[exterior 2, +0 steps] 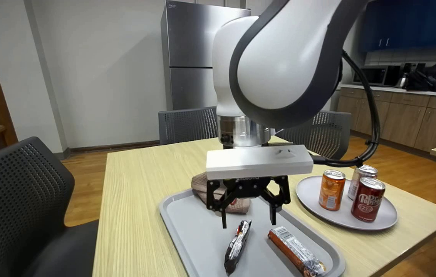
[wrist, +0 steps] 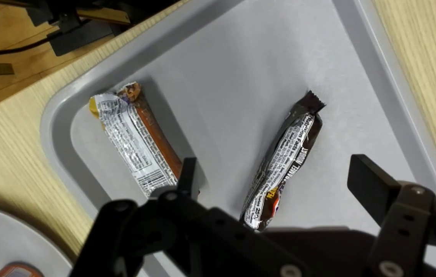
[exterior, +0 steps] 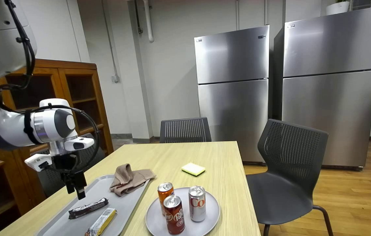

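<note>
Above the gray tray, empty, wide-spread fingers hang near a dark bar reading "Nutrition Facts" and "NOUGAT".

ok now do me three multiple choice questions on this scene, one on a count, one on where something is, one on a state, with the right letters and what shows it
1. How many wrapped bars lie on the grey tray?
A) one
B) two
C) four

2. Where does the orange can stand?
A) on the grey tray
B) on a chair
C) on the round plate

3. What state is the pincer in?
A) open, holding nothing
B) shut, holding nothing
C) shut on the orange can

Right letters:
1. B, since the wrist view and both exterior views show a pair of them.
2. C, since in an exterior view its base rests inside the plate's rim.
3. A, since its jaws stand well apart with nothing gripped between them.
</note>
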`<state>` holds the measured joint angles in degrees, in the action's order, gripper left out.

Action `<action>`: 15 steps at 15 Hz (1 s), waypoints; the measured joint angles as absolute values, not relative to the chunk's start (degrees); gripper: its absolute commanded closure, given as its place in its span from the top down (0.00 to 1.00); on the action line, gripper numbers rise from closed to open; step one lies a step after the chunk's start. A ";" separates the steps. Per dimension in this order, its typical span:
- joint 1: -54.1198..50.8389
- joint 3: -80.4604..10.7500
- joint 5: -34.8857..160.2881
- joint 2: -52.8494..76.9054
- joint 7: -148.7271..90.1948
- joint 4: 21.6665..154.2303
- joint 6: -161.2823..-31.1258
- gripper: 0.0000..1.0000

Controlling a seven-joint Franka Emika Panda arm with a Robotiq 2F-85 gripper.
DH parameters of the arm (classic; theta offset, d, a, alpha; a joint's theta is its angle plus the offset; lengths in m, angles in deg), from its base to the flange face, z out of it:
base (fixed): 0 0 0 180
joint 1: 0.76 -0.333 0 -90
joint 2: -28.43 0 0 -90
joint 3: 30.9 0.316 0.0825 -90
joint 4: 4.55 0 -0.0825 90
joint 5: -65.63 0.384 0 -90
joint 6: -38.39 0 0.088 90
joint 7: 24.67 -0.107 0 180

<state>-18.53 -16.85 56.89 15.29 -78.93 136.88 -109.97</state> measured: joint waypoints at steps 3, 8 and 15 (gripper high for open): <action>-18.89 -17.17 56.88 14.75 -78.93 136.40 -110.03 1.00; -19.46 -17.93 56.97 14.66 -79.03 136.36 -110.05 1.00; -21.09 -20.99 56.97 10.95 -79.18 136.38 -118.05 1.00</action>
